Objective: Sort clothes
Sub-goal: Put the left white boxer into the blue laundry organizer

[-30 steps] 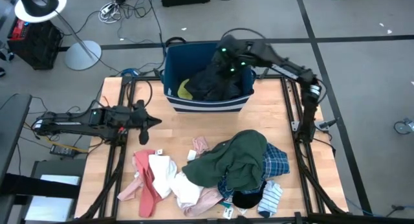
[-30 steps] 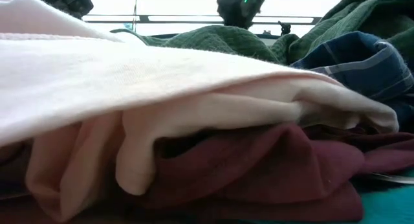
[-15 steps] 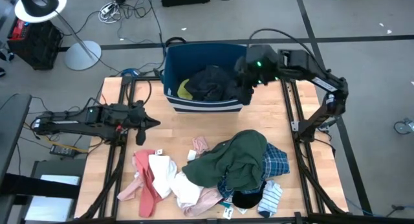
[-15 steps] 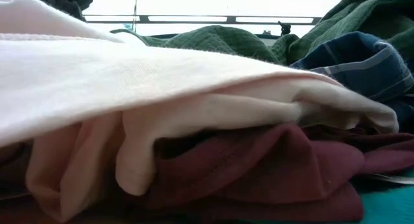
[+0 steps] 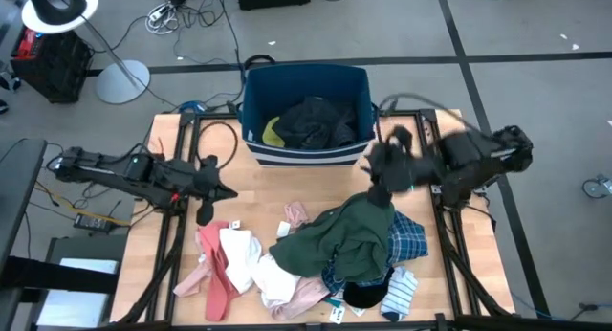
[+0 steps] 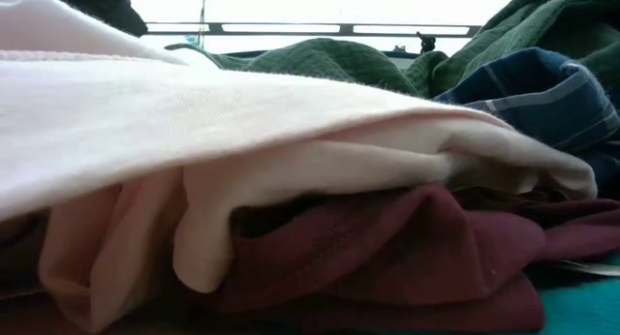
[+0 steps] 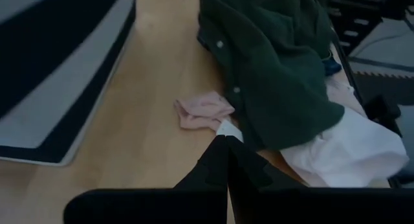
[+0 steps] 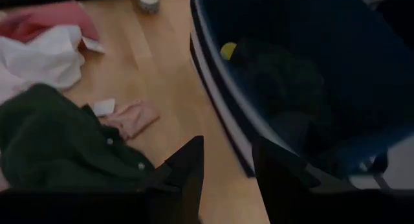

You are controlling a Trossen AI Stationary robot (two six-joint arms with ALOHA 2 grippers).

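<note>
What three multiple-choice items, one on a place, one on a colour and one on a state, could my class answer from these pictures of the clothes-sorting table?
1. Where does the blue bin stand?
A. at the table's far edge, between the arms
B. on the floor
C. on the heap of clothes

2. What colour is the large garment on top of the heap?
A. yellow
B. dark green
C. white

3. How do the right gripper's fingers stand?
A. shut on a sock
B. apart, holding nothing
C. shut on the bin's rim

Answers:
1 A: the high view shows it at the far edge of the table.
2 B: it is dark green in the high view and both wrist views.
3 B: the right wrist view shows a bare gap between the fingers.
</note>
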